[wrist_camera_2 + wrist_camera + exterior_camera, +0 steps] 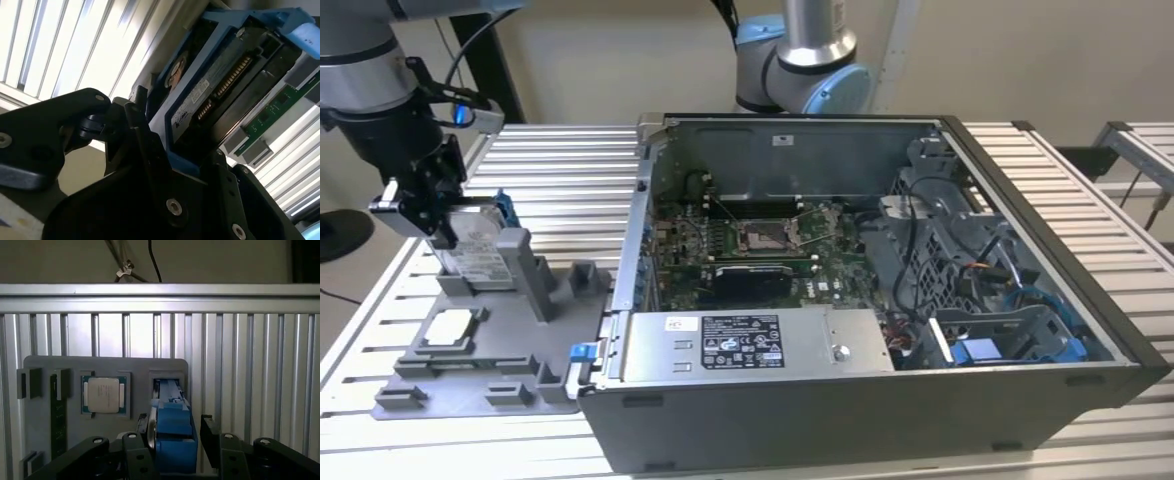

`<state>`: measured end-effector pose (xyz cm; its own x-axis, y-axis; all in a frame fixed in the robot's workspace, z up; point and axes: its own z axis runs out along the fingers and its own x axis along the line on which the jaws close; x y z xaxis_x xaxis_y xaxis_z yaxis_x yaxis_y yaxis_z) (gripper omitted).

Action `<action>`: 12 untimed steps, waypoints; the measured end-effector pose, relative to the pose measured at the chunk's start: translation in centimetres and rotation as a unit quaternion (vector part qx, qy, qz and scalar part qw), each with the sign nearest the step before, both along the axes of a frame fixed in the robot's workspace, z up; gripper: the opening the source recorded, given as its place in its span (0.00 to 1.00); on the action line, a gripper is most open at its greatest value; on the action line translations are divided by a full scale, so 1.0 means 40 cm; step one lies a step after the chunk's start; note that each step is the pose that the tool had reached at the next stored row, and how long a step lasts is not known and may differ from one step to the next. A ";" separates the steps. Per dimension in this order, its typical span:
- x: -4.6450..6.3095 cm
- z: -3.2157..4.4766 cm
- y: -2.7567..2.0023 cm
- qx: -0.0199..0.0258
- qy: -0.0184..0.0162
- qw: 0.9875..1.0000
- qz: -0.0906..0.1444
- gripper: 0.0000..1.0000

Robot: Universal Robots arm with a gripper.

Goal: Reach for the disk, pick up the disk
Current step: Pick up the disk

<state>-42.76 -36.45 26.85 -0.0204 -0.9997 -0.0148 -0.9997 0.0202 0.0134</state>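
Disk (478,240) stood on edge in a slot of the grey tray (467,375) on the slatted tabletop (560,160), just to the exterior view's left of the open computer case (1041,400). The arm's end effector (438,232) hung over the tray with its fingers spread to either side of the disk's upper end.

In the first wrist view, the disk (172,432) showed its blue rail between the two black fingers. One finger (210,432) stood slightly apart from the rail, and the other seemed to lie against it, though contact could not be confirmed. The second wrist view showed the disk (220,85) close up, its connector edge and blue rail running between the fingers. A square silver chip (103,394) lay flat in its own pocket of the tray, beside the disk's slot.
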 end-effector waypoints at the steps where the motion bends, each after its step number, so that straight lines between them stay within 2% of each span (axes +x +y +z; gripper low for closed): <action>1: 0.000 0.000 0.000 0.000 0.000 1.000 0.000 1.00; 2: 0.000 0.000 0.000 0.000 0.000 1.000 0.000 1.00; 3: 0.000 0.000 0.000 0.000 0.000 1.000 0.000 0.00; 12: 0.000 0.000 0.000 0.000 0.000 1.000 0.000 0.00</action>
